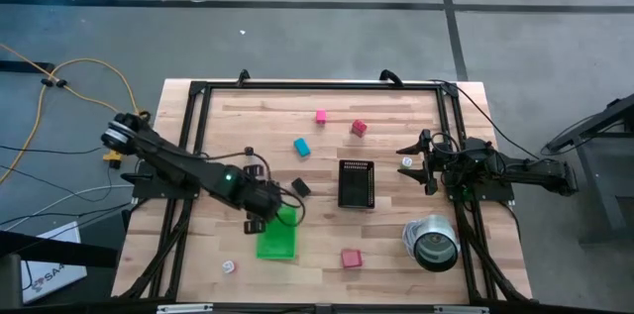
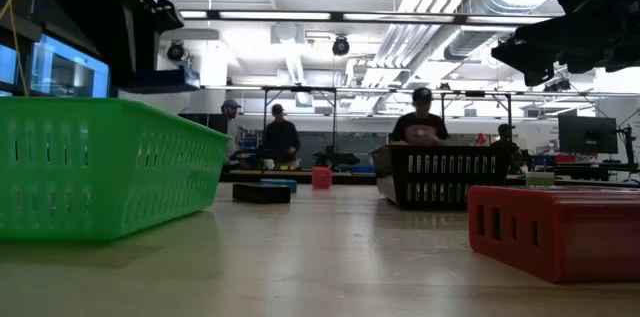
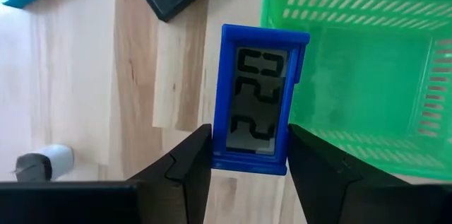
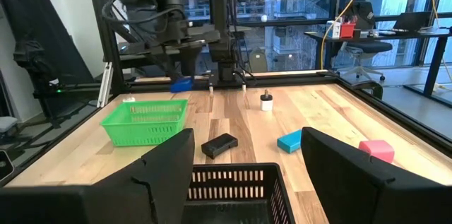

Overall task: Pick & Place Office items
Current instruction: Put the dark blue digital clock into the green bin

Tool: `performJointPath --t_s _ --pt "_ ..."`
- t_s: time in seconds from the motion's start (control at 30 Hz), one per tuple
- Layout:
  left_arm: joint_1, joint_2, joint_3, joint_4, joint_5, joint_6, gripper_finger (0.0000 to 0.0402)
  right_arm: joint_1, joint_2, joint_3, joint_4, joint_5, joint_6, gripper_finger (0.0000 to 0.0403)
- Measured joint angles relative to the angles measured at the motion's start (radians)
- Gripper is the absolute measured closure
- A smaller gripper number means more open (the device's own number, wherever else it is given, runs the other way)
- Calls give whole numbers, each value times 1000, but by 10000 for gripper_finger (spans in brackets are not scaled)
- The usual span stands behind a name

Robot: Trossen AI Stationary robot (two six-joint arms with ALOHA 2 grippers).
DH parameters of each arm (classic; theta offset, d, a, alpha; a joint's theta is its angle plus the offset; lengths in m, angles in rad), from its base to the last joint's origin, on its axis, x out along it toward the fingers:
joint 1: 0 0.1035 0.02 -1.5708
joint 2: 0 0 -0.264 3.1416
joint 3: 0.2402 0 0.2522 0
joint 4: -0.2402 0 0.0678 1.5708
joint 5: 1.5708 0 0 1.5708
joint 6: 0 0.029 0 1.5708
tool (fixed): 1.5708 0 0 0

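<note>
We see the left gripper (image 3: 244,171) clamped on a small dark blue digital clock (image 3: 259,97), its two dark fingers (image 3: 187,164) pressing the clock's sides, the display facing the wrist camera. From above, this gripper (image 1: 260,217) sits just beside the bright green tray (image 1: 277,239), at the tray's left edge near its far corner, and the clock hangs beside the tray's rim rather than over its floor. The right gripper (image 1: 414,163) waits with its fingers spread apart and nothing between them, at the right side of the table (image 1: 386,245), just right of the black slotted basket (image 1: 356,183). The other office items lie scattered on the wood: a black block (image 1: 300,187) just beside the green tray's far corner, a light blue block (image 1: 301,147) farther back, a pink block (image 1: 321,115) and a red block (image 1: 358,128) near the far edge, a red tray-like piece (image 1: 351,258) near the front, and a small white piece (image 1: 229,266) front left. A shiny silver can (image 1: 432,240) lies at front right.
</note>
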Motion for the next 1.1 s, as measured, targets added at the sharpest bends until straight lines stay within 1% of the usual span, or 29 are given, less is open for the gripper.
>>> performJointPath --t_s 0.07,0.17,0.33,0.57,0.73,0.87,1.1 --pt "-14 35 32 -2 4 -20 246 0 0 0 0 0 0 155" --pt "-31 80 65 -6 37 -77 246 0 0 0 0 0 0 155" --pt "-53 131 73 -3 82 -165 246 0 0 0 0 0 0 155" --pt "-55 185 73 44 91 -154 246 0 0 0 0 0 0 155" --pt "-46 215 73 63 119 -140 246 0 0 0 0 0 0 155" --pt "-39 214 48 107 112 -140 246 0 0 0 0 0 0 155" --pt "-34 214 -49 222 136 -135 246 0 0 0 0 0 0 155"
